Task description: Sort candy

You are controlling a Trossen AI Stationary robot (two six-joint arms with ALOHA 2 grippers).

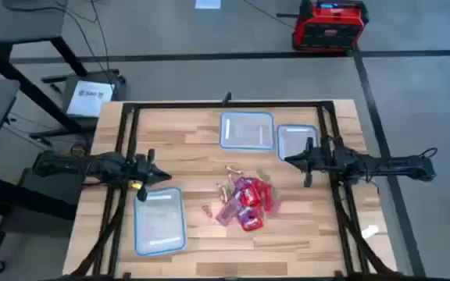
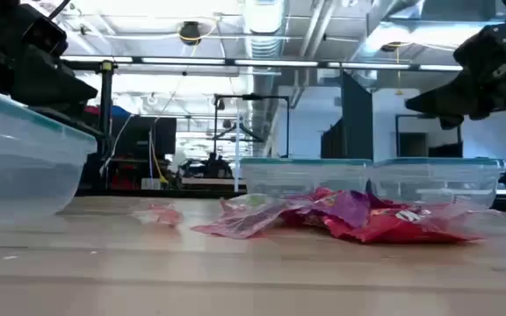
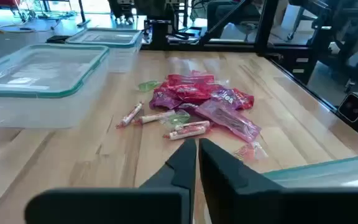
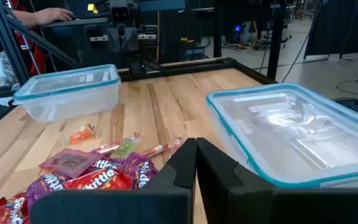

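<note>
Wooden table (image 1: 209,152), three clear containers (bluish rims) with one at the left front (image 1: 159,221) and two at the back (image 1: 247,130), candy (image 1: 246,204) heaped mid-table between the arms, left gripper (image 1: 165,178) and right gripper (image 1: 290,160) each hovering, fingers pressed together, holding nothing.

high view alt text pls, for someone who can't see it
Seen from above, a pile of red and pink candy lies loose on a wooden table, none of it sorted yet. Three clear containers sit around it: one by the left gripper, two at the far edge near the right gripper. Both arms hover with fingers shut, holding nothing.
</note>
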